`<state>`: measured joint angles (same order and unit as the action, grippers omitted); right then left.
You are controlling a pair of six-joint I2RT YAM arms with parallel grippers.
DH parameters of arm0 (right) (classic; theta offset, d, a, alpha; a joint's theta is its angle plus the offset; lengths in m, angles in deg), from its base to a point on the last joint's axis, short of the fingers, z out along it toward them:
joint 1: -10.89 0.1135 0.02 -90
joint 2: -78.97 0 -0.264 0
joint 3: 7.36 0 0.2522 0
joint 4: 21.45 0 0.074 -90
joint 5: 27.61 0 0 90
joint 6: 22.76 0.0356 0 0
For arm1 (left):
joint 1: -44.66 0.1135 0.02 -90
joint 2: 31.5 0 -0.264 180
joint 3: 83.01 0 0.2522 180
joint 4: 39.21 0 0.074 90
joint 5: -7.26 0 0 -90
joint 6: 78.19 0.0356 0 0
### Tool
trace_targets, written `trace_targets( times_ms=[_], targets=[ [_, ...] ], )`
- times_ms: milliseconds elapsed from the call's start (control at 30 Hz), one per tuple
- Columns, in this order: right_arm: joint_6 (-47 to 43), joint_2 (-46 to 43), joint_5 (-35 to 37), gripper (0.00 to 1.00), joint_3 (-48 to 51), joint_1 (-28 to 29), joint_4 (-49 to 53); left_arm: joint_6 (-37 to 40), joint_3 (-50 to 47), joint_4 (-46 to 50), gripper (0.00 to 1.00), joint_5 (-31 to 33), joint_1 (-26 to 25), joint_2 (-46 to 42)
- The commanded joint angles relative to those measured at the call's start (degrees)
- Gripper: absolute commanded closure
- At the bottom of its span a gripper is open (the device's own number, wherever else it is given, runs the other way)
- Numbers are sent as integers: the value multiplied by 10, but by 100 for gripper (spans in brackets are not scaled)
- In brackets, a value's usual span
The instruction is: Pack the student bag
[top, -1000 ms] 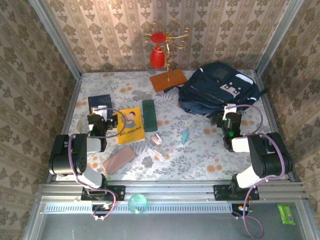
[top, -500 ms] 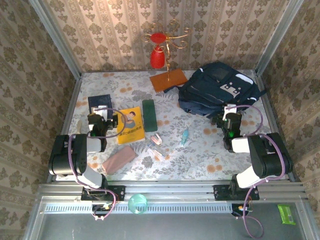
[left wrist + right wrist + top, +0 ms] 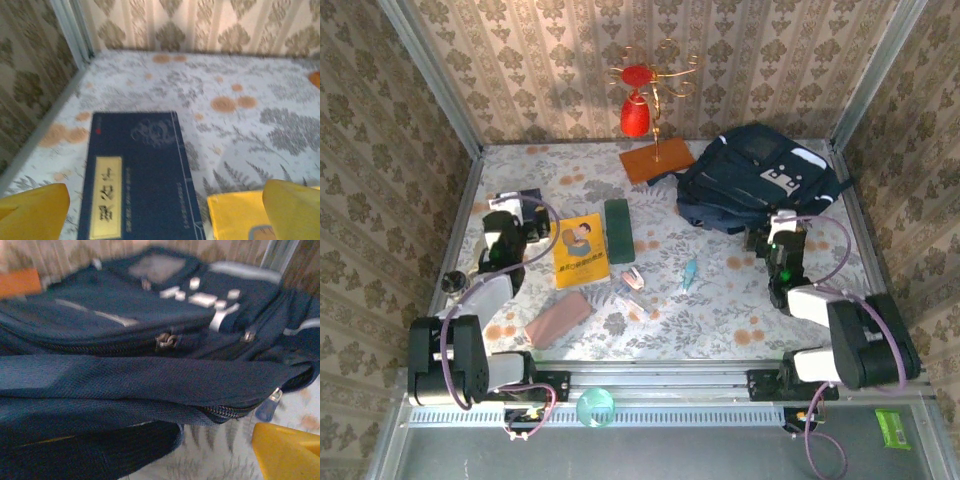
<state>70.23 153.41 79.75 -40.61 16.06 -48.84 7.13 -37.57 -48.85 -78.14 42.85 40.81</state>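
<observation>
From above, the left arm has lifted its gripper straight up over the last second, so the left gripper (image 3: 512,210) now sits over the small dark blue book (image 3: 531,194) in the upper left of the table (image 3: 720,300), where before it hung lower, beside the yellow booklet (image 3: 580,250). The right arm has folded its elbow down toward the lower right, leaving the right gripper (image 3: 777,228) just below the bottom edge of the student bag (image 3: 755,180), which lies unmoved in the upper right by the back corner. In the left wrist view the book (image 3: 135,170) fills the lower middle of the frame with the booklet's corner (image 3: 235,215) at lower right; the 2 yellow fingers (image 3: 30,207) stand at opposite lower corners, so this pincer is spread wide and holds nothing. In the right wrist view the bag (image 3: 125,340) lies close across the frame, 1 zip pull (image 3: 166,340) at centre and another (image 3: 265,407) at lower right. Just 1 yellow finger (image 3: 287,450) shows, but this pincer still stands wide open. It looks as if 1 arm is lining up on the book while the other makes for a zip; nothing is packed yet.
</observation>
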Motion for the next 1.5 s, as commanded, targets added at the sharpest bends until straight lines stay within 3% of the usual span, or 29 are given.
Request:
trace_targets(
  times_ms=[0, 133, 267, 300, 367, 500, 667, 933, 1133, 1367, 1467],
  targets=[
    [73, -94, 82, 7, -18, 4, 77, -46, 53, 98, 0, -59, -3, 14],
    [200, -259, 225, 7, 9, 26, 260, -121, 69, 136, 0, -84, -6, 1],
    [247, -373, 239, 11, -24, 27, 402, -159, 72, 156, 0, -108, -15, -23],
    [237, -374, 213, 12, -42, 26, 411, -162, 75, 163, 0, -110, -20, -29],
    [224, -332, 155, 13, -97, 26, 448, -166, 83, 176, 0, -110, -31, -38],
    [173, -157, -5, 12, -247, 28, 536, -176, 99, 188, 0, -124, -61, -42],
    [35, -3, -152, 12, -334, 57, 542, -164, 127, 223, 0, -127, -108, -30],
    [-103, 187, -134, 20, -473, 79, 613, -146, 152, 251, 0, -111, -159, -4],
    [-148, 296, -89, 32, -560, 72, 649, -146, 161, 268, 0, -96, -167, 16],
    [-192, 381, -65, 35, -632, 74, 681, -150, 153, 271, 0, -90, -169, 21],
    [-211, 412, -33, 61, -670, 72, 699, -151, 153, 275, 0, -90, -172, 21]
  ],
)
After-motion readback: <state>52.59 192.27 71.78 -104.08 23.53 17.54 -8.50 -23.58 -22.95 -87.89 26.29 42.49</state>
